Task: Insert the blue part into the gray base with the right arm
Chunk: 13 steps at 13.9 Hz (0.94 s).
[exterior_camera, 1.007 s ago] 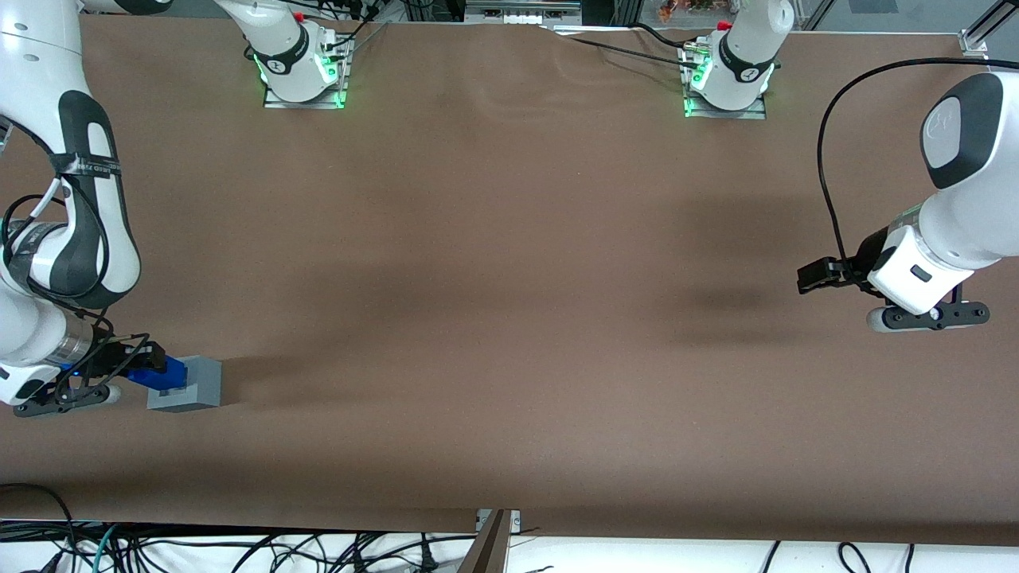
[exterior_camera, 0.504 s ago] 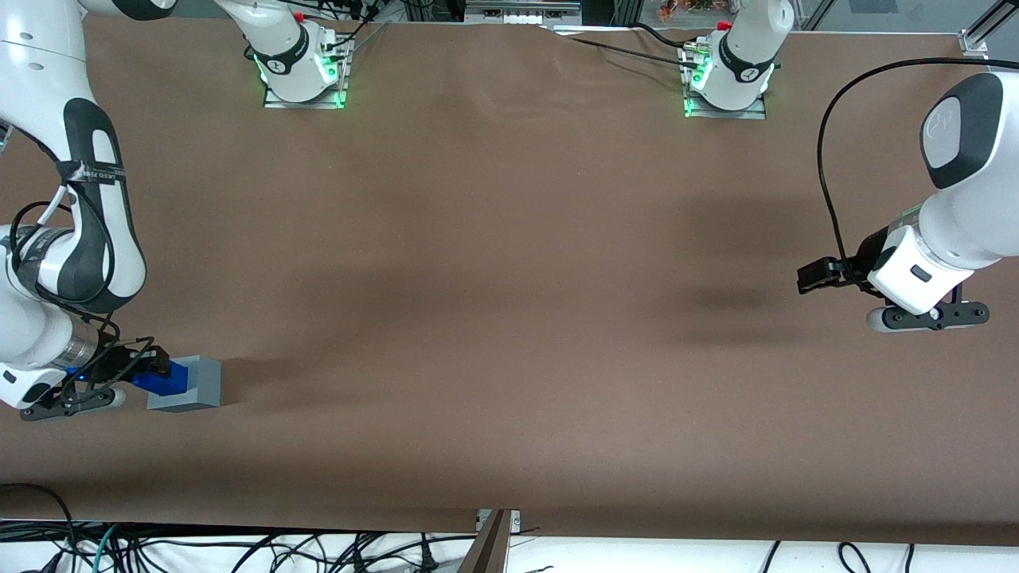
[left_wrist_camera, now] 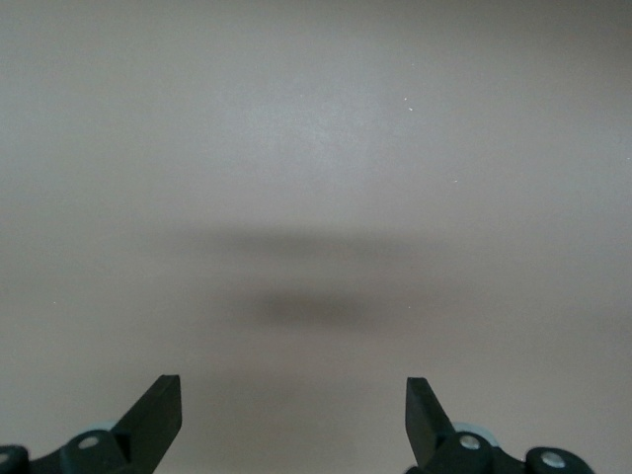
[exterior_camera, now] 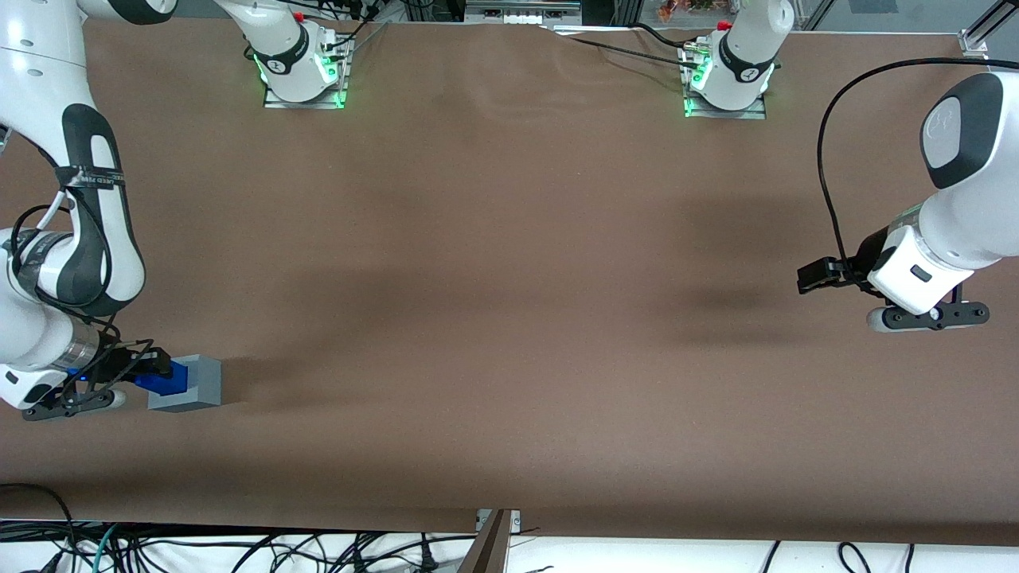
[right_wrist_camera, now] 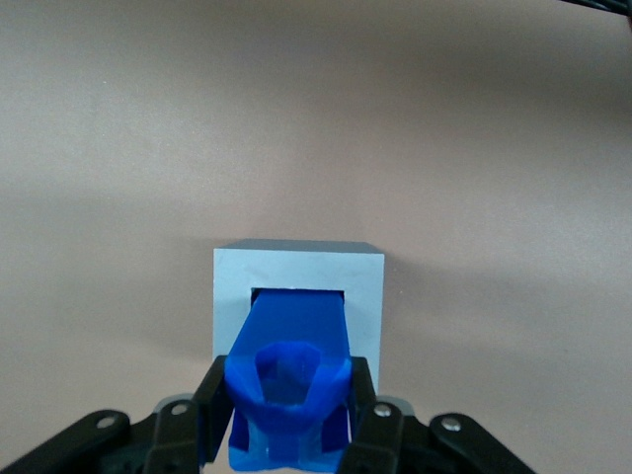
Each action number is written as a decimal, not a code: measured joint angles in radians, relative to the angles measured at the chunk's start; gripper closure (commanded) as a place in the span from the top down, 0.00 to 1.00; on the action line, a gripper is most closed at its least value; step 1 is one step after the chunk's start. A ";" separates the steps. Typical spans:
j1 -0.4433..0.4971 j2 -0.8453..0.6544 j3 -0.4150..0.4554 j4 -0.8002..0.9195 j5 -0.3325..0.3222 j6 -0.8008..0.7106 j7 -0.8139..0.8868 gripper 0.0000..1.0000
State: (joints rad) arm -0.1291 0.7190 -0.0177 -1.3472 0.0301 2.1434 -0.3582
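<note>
The blue part (right_wrist_camera: 288, 380) sits clamped in the right arm's claw (right_wrist_camera: 288, 420), whose two black fingers (right_wrist_camera: 209, 420) press on its opposite flat flanks, closed down to the part's own width. In the wrist view its leading end already points into the square recess in the top of the gray base (right_wrist_camera: 367, 296); whether it has gone any depth into it I cannot tell. In the front view the blue part (exterior_camera: 169, 380) and the gray base (exterior_camera: 201, 380) show at about eight o'clock on the brown worktop (exterior_camera: 509, 318), at the working arm's end, with the claw (exterior_camera: 153, 368) directly over them.

By its look the part is rigid moulded plastic, light, smooth and a little slippery on its faces, and unlikely to be crushed by a firm pinch. The flat flanks are the sensible place to hold it, as now; the lumpy knobbed end would give the fingers a poor seat. The base also appears to be a hard, light cube standing loose on the worktop, so I judge that a skewed push could slide or tip it instead of seating the part. The fit looks close, so the part should go in squared to the recess walls
</note>
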 measured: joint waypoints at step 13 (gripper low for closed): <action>0.011 -0.155 0.059 0.236 0.000 -0.435 -0.007 1.00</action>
State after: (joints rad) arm -0.1180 0.5642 0.0408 -1.1112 0.0302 1.7085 -0.3655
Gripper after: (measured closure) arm 0.000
